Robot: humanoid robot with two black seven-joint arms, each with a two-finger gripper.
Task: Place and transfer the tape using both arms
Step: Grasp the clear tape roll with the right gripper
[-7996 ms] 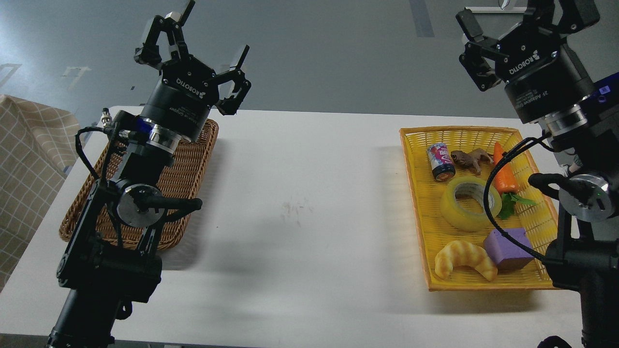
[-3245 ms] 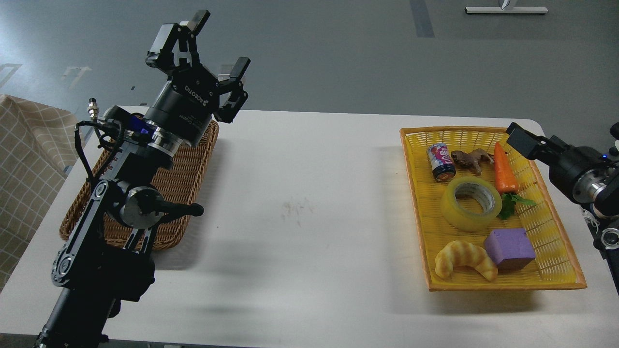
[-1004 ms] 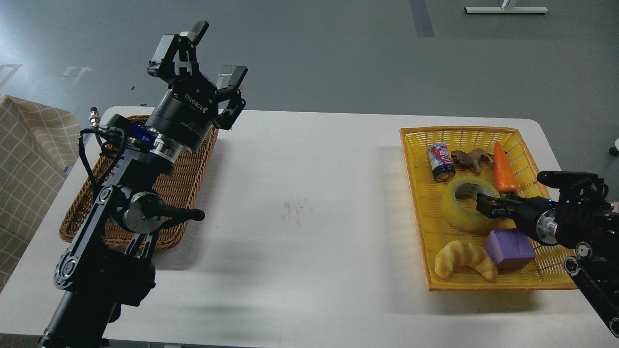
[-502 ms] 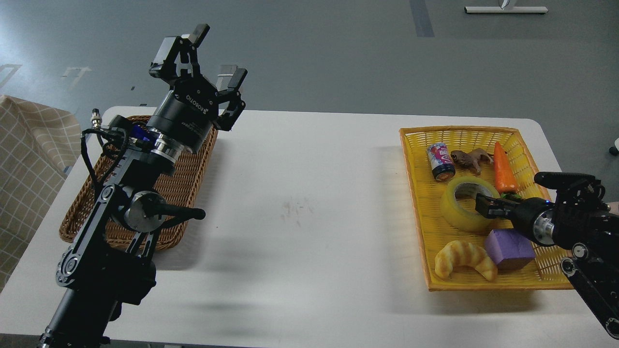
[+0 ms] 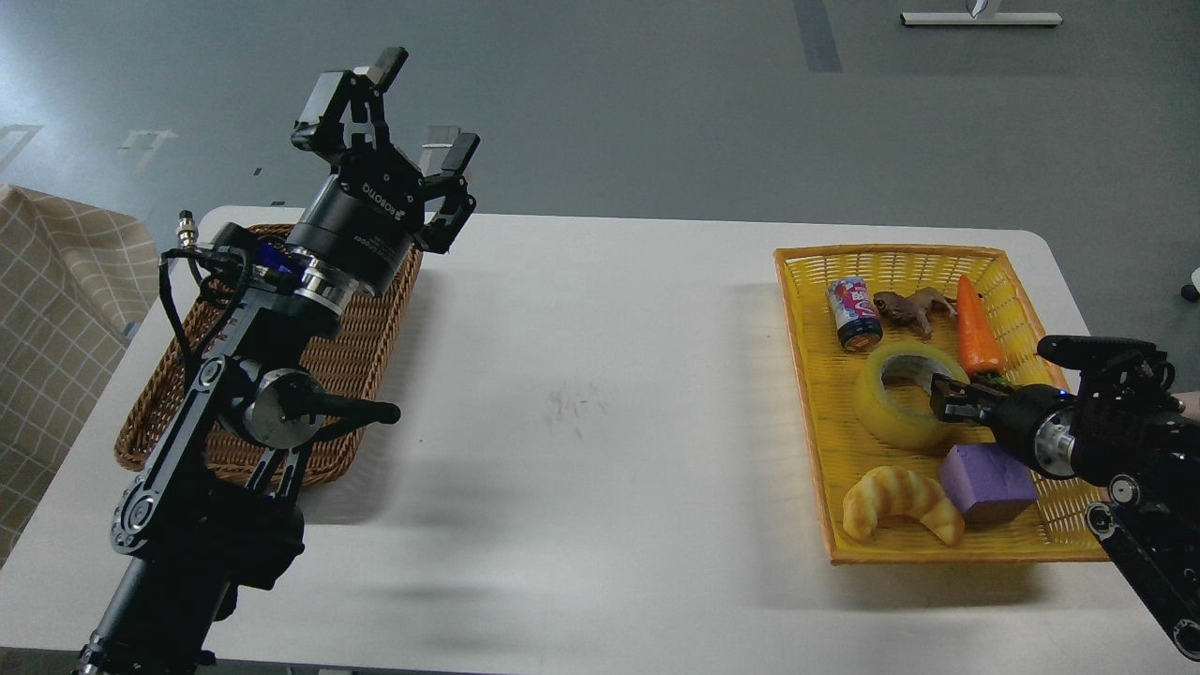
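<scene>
The tape (image 5: pixel 891 412), a translucent yellow roll with a grey-white core, lies flat in the yellow basket (image 5: pixel 808 403) at the right of the table. My right gripper (image 5: pixel 947 398) reaches in low from the right. Its dark fingers are at the roll's right rim, over the core opening. They are seen nearly end-on, so I cannot tell whether they grip the wall. My left gripper (image 5: pixel 422 108) is held high over the far end of the brown wicker basket (image 5: pixel 361 328). It is open and empty.
The yellow basket also holds a small can (image 5: pixel 853 314), a brown toy animal (image 5: pixel 907 307), a carrot (image 5: pixel 977 337), a purple block (image 5: pixel 989 480) and a croissant toy (image 5: pixel 900 502). White table (image 5: pixel 600 403) lies between the baskets. A checked cloth (image 5: pixel 56 309) hangs at the left.
</scene>
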